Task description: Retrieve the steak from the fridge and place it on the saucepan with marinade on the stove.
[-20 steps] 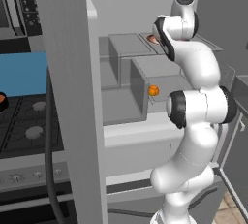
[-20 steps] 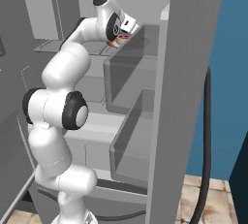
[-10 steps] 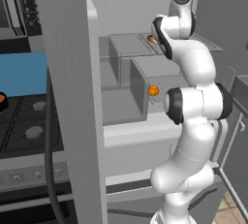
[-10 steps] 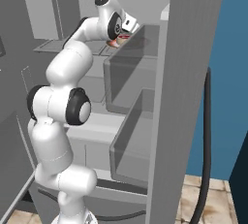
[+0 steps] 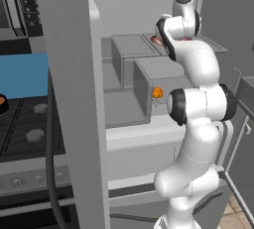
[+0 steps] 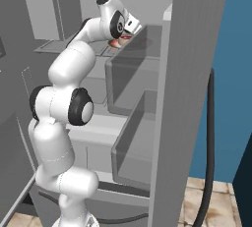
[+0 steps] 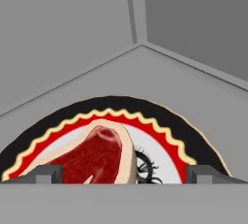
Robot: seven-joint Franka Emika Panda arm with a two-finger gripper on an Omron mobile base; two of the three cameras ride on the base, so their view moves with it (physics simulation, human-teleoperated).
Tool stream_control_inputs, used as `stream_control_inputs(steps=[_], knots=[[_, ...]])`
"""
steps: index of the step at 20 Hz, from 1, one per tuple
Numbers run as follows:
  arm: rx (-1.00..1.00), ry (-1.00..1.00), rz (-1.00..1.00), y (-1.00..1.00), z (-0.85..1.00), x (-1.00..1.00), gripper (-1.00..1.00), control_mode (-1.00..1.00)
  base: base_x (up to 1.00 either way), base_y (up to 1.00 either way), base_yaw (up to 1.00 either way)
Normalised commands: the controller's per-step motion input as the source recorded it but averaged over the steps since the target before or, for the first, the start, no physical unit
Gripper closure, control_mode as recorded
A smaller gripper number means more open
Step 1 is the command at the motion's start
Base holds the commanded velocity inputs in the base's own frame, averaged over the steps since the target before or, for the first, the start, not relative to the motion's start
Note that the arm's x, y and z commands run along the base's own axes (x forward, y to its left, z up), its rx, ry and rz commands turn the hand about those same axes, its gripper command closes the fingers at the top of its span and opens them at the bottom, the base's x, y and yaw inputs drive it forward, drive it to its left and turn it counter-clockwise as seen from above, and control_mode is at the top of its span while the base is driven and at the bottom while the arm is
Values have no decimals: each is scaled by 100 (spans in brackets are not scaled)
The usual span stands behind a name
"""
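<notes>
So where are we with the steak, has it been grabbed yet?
Not yet. Done: the fridge is open and the arm has reached in to the upper shelf. In hand: the open gripper hovers over the steak, which lies on a patterned plate, fingertips wide on either side. Left: close on it, lift it out and carry it to the stove.
</notes>
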Motion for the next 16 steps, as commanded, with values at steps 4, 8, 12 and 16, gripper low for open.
stream_control_inputs(steps=[4, 8, 12, 16], knots=[[4, 1, -6, 0, 0, 0, -100, -100, 0, 0, 0], [0, 1, 0, 0, 0, 4, -100, -100, 0, 0, 0], [0, 2, 0, 0, 0, 14, -100, -100, 0, 0, 0], [0, 2, 0, 0, -1, 14, -100, -100, 0, 0, 0]])
